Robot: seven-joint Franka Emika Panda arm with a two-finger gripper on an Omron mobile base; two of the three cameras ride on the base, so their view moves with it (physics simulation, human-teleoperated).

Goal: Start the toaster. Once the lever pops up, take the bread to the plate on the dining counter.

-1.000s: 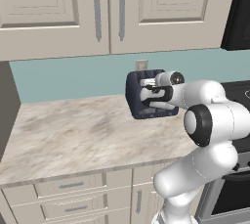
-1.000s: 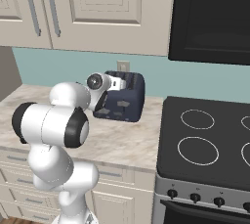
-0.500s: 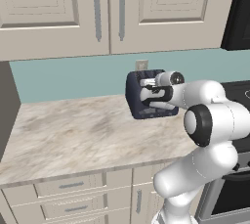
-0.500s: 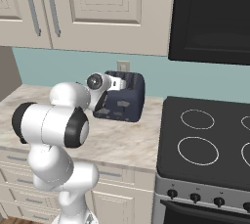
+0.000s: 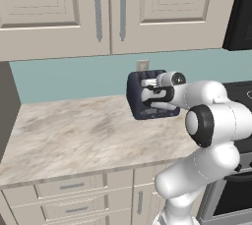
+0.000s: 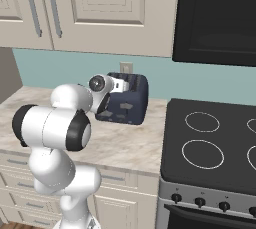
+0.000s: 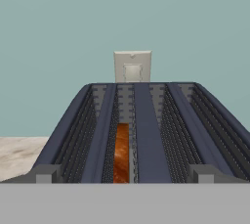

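Gripper (image 5: 153,96) at the near face of the toaster (image 5: 135,94), jaws spread wide, nothing held. Toaster stands on the marbled worktop (image 5: 74,133), toward its far edge, just left of the stove (image 6: 210,143). Bread (image 7: 121,153) sits down in the toaster's second slot from the left. Wall outlet (image 7: 132,66) on the teal backsplash directly behind the toaster.

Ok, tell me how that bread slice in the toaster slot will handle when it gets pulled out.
The bread stands on edge as a thin brown slab, so probably stiff and light. It sits deep between the toaster's wire-lined slot walls, so it may snag unless lifted straight. Toasted, it could crumble under a hard squeeze.
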